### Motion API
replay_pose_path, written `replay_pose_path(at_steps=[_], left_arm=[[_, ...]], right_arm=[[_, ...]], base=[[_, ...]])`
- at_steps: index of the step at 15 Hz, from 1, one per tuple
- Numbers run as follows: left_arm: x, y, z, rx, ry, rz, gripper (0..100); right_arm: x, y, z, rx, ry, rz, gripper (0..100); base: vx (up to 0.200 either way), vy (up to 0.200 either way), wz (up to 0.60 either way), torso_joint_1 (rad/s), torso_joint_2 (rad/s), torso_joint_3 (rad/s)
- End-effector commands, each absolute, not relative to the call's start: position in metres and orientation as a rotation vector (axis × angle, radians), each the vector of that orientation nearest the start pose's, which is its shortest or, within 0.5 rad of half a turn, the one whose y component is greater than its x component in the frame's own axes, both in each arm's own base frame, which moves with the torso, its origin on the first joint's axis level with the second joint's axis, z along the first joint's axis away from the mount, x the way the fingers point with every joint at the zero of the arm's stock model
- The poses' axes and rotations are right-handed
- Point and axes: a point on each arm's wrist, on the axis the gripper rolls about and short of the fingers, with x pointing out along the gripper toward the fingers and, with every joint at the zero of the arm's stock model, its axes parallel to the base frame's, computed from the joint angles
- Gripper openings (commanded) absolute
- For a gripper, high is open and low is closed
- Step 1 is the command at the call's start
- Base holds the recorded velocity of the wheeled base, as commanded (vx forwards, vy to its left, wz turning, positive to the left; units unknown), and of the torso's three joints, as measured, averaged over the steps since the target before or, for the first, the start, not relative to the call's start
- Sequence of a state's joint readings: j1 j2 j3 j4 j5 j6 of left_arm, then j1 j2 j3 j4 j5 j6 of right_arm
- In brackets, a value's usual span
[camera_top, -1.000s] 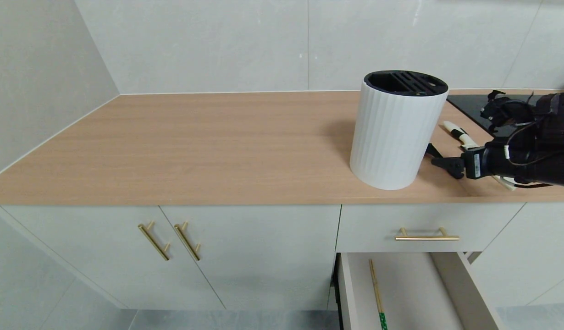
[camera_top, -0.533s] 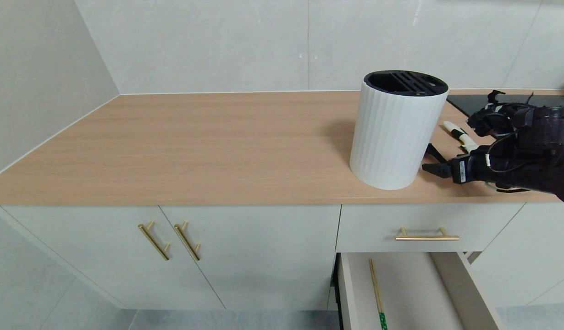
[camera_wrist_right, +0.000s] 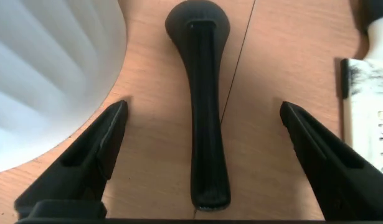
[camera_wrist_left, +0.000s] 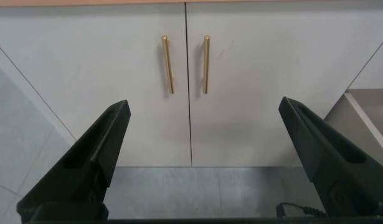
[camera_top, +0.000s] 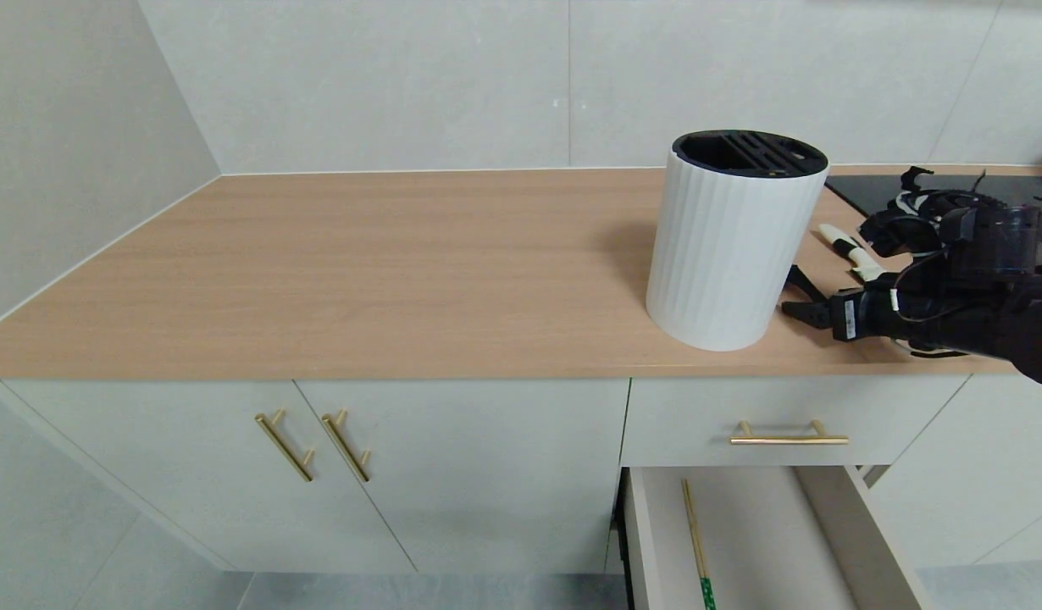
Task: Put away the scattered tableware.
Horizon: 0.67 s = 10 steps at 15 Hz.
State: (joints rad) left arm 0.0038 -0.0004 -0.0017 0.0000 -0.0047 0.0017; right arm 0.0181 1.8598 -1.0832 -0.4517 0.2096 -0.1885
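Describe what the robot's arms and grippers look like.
The right arm is black and bulky, with loose black cables looping over it and a small white label near the wrist. The right gripper and left gripper match: each has two matte black, wedge-shaped fingers tapering to narrow tips.

Wooden counter (camera_top: 360,271), cabinet doors (camera_top: 453,466), perhaps hob (camera_top: 861,191).

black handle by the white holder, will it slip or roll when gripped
Probably stiff: the black handle looks like moulded plastic. Its lengthwise groove should limit slipping. Wider at one end, it would likely pivot on the counter rather than roll.
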Motion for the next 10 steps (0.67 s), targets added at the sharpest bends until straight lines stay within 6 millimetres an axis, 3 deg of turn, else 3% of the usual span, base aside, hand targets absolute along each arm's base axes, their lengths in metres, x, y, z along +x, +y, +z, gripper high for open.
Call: replay_pose_path(at_steps=[1,5,8,10], left_arm=[[-0.023,0.000,0.076,0.002,-0.002,0.000,100],[-0.023,0.000,0.076,0.002,-0.002,0.000,100],[-0.023,0.000,0.076,0.002,-0.002,0.000,100],[-0.023,0.000,0.076,0.002,-0.002,0.000,100]], right_arm=[[0.362,0.011,0.183,-0.154,0.310,0.257,0],[0.363,0.011,0.182,-0.151,0.315,0.254,0],[0.350,0.015,0.208,-0.004,0.276,0.229,0],[0.324,0.015,0.230,0.044,0.269,0.190,0]], base=[[0.000,0.000,0.00,0.000,0.00,0.000],[0.000,0.000,0.00,0.000,0.00,0.000],[0.000,0.000,0.00,0.000,0.00,0.000],[0.000,0.000,0.00,0.000,0.00,0.000]])
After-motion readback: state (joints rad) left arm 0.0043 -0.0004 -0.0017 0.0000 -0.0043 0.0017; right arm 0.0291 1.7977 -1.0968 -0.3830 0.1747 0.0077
